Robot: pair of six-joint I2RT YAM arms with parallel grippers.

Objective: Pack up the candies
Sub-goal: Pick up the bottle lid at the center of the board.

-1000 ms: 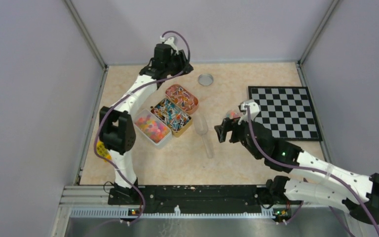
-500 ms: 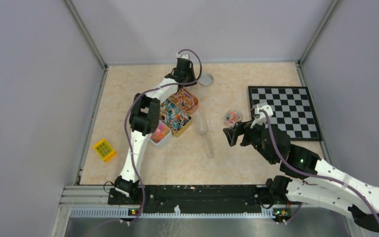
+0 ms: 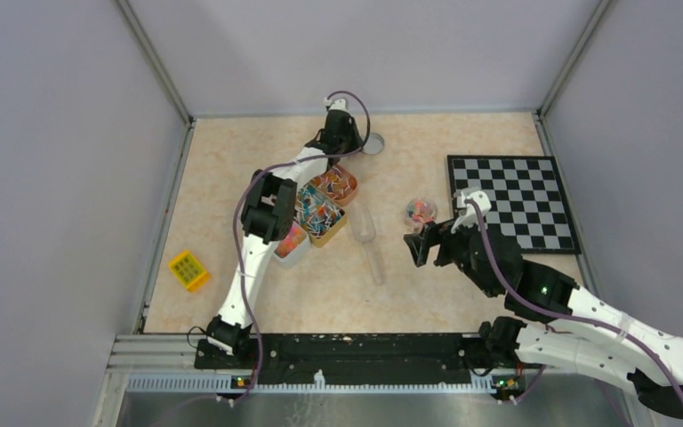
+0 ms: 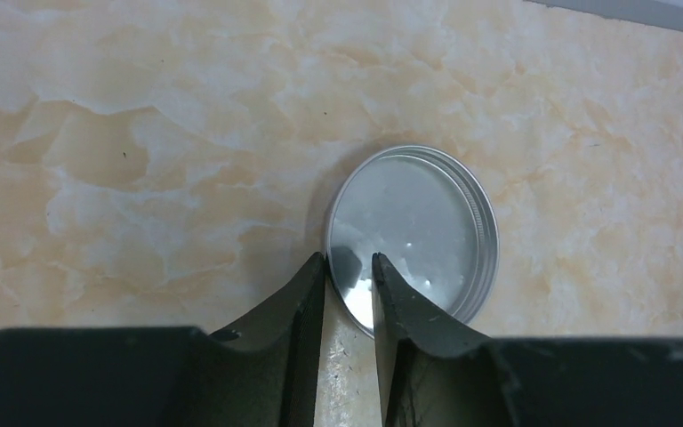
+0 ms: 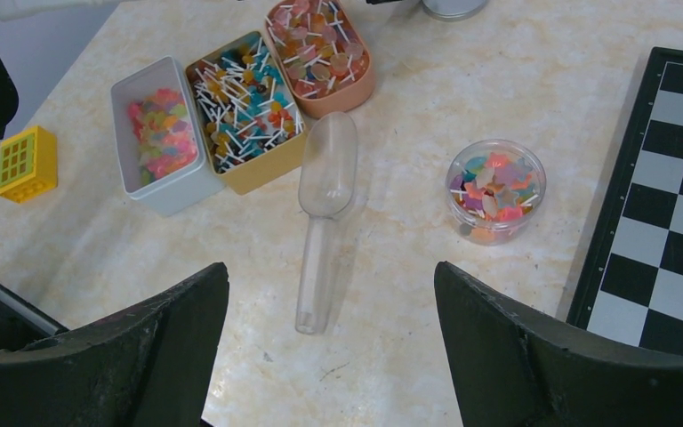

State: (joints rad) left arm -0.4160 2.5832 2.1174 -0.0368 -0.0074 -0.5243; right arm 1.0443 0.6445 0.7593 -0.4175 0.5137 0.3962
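Observation:
The candies lie as small pink, orange and yellow sweets in a white tub, partly hidden under my left arm in the top view. A clear round jar with mixed coloured sweets stands uncovered beside the chessboard. Its silver lid lies flat at the back. My left gripper is closing on the lid's near rim, one finger outside and one inside. My right gripper hangs wide open in front of the jar, holding nothing.
A clear plastic scoop lies between the tubs and the jar. Two tan tubs hold lollipops. A chessboard covers the right side. A yellow block sits at the left.
My left arm swung right and down onto the lid, and its jaws narrowed round the rim. My right gripper shifted a little to the right, staying open.

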